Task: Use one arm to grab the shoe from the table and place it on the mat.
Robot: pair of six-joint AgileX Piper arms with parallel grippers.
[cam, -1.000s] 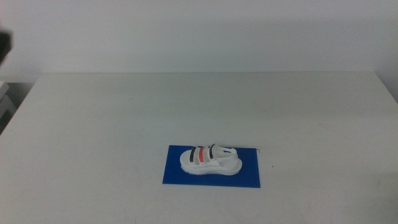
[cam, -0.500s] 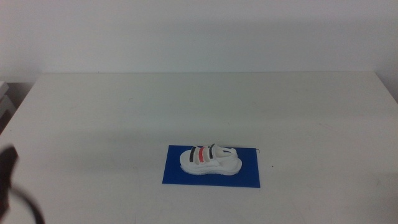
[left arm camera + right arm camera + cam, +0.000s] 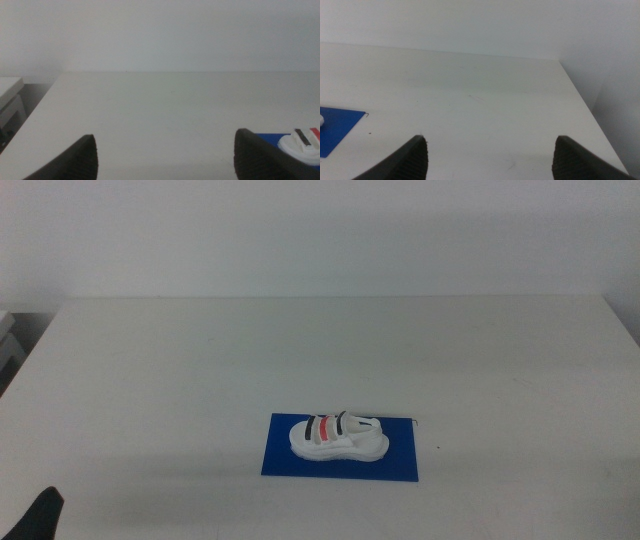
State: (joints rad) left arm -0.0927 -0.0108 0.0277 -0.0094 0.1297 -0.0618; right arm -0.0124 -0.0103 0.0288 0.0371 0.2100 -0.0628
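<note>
The shoe [image 3: 338, 438] lies on the mat [image 3: 280, 458], a little below the centre of the middle view and slightly to the right. It is a small white sandal with a thick sole, two dark straps and one red strap between them. It rests flat on its sole, with its long side along the long side of the mat, and all of it is inside the mat's edges. The mat is a thin dark-blue rectangle that lies flat on the white table [image 3: 180, 370]. Blue surface shows on all sides of the shoe, more at the left and right ends than at the top.

No gripper touches the shoe or the mat. The left gripper [image 3: 40, 518] shows only as a dark tip in the lower left corner of the middle view, well apart from the mat. In the left wrist view its two jaws are spread wide with nothing between them, and the shoe [image 3: 302, 145] with a corner of the mat [image 3: 267, 137] appears just beside one jaw.

The right gripper [image 3: 490, 160] is out of the middle view. In the right wrist view its jaws are also spread wide and hold nothing, above the bare table [image 3: 470, 95], and a corner of the mat [image 3: 335, 127] shows at the left edge of that picture.
</note>
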